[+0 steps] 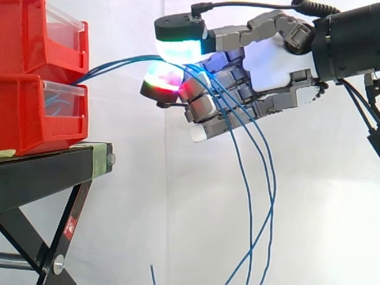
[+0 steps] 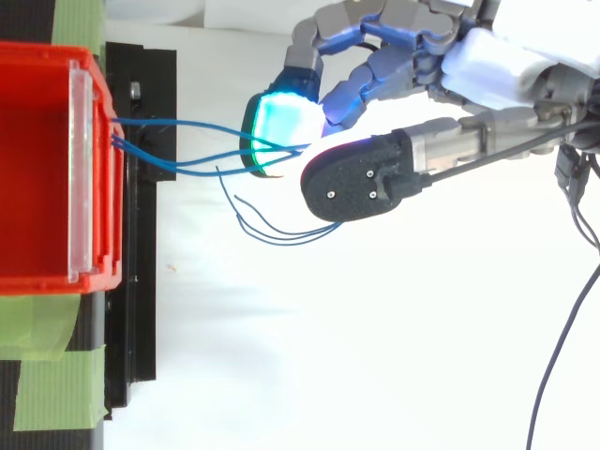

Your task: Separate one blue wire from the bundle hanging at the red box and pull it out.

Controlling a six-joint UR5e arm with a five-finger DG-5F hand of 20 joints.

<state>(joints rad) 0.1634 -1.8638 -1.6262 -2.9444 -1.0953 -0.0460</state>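
Observation:
A bundle of thin blue wires (image 1: pixel 119 64) leaves the gap between the two stacked red bins (image 1: pixel 35 113) and arcs right to my hand (image 1: pixel 270 65). The hand reaches in from the right at the height of the upper bin. Its fingers are curled, and the glowing fingertips (image 1: pixel 177 50) close over the wires from above and below. Past the fingers the wires hang down in long loops (image 1: pixel 250 202). From above, the wires (image 2: pixel 187 169) run from the bin's front (image 2: pixel 94 169) into the green-lit fingertips (image 2: pixel 277 127). Loose wire ends (image 2: pixel 281 234) trail below the hand (image 2: pixel 487 66).
The bins stand on a black stand (image 1: pixel 53 169) with crossed legs at the left. Green tape (image 2: pixel 47 375) holds the bin to the stand. A white curtain lies behind, with free room to the right of the bins and under the hand.

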